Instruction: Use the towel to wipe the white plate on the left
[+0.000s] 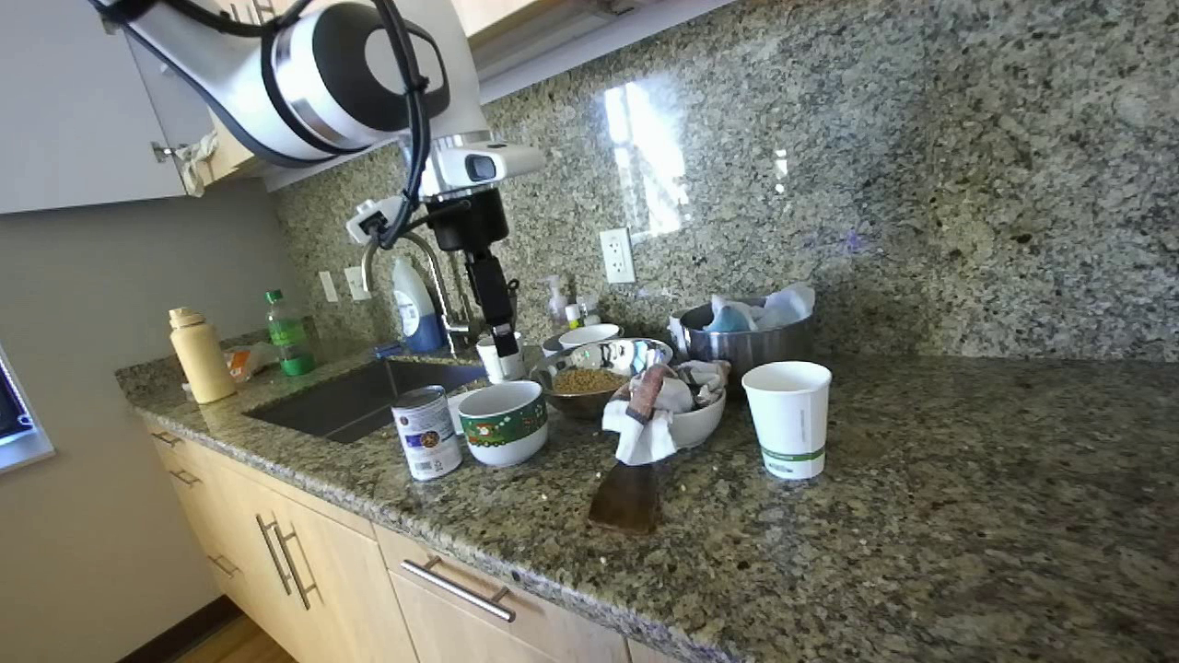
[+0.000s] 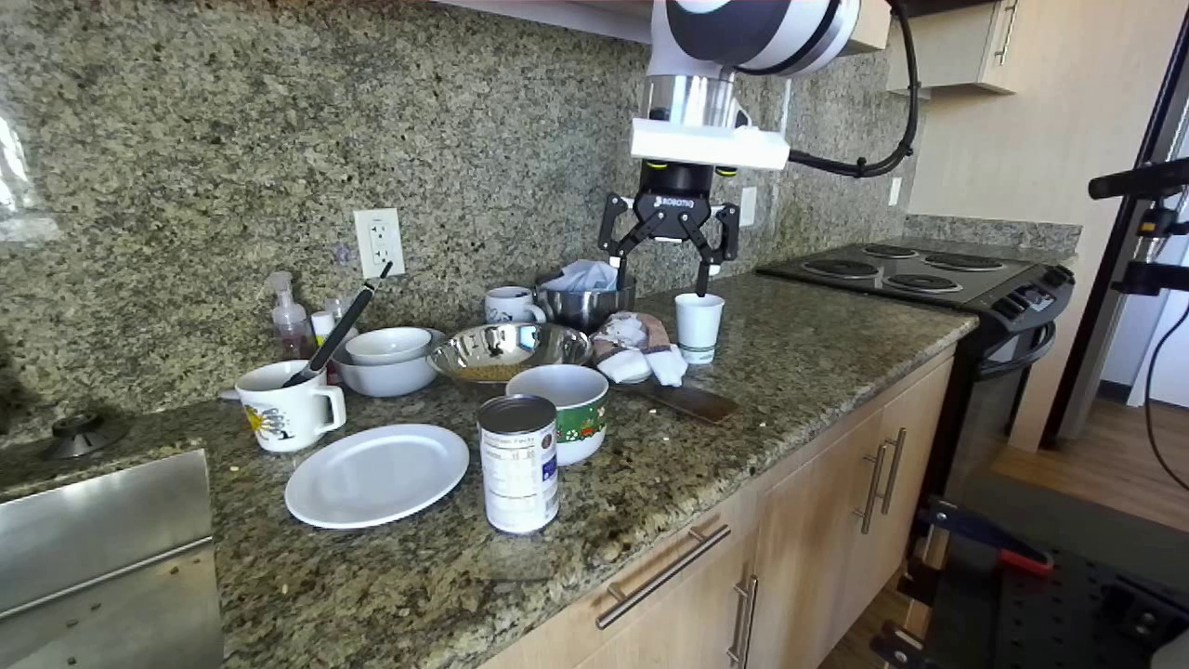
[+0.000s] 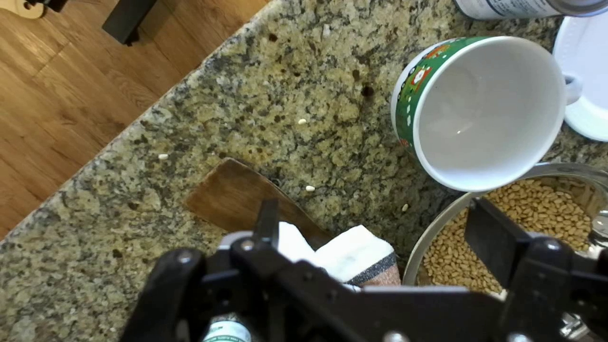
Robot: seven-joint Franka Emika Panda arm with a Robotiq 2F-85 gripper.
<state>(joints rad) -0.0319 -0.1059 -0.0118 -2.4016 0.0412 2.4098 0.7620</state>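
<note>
The towel point(image 1: 647, 405) is white with a brown and dark stripe. It lies bunched in a white bowl point(image 1: 697, 425), one end hanging over the rim; it also shows in an exterior view point(image 2: 634, 346) and the wrist view point(image 3: 356, 251). The white plate point(image 2: 376, 476) lies flat on the counter between a mug and a can; its edge shows in the wrist view point(image 3: 586, 71). My gripper point(image 2: 661, 282) is open and empty, above the counter and apart from the towel. In the wrist view its spread fingers point(image 3: 375, 213) frame part of the towel, which the gripper partly hides.
A green-banded mug point(image 2: 567, 409) and a can point(image 2: 518, 465) stand beside the plate. A metal bowl of grains point(image 2: 509, 348), a metal pot point(image 1: 751, 345), a paper cup point(image 1: 787, 419) and a wooden spatula blade point(image 1: 626, 497) surround the towel. A sink point(image 1: 355, 405) lies beyond.
</note>
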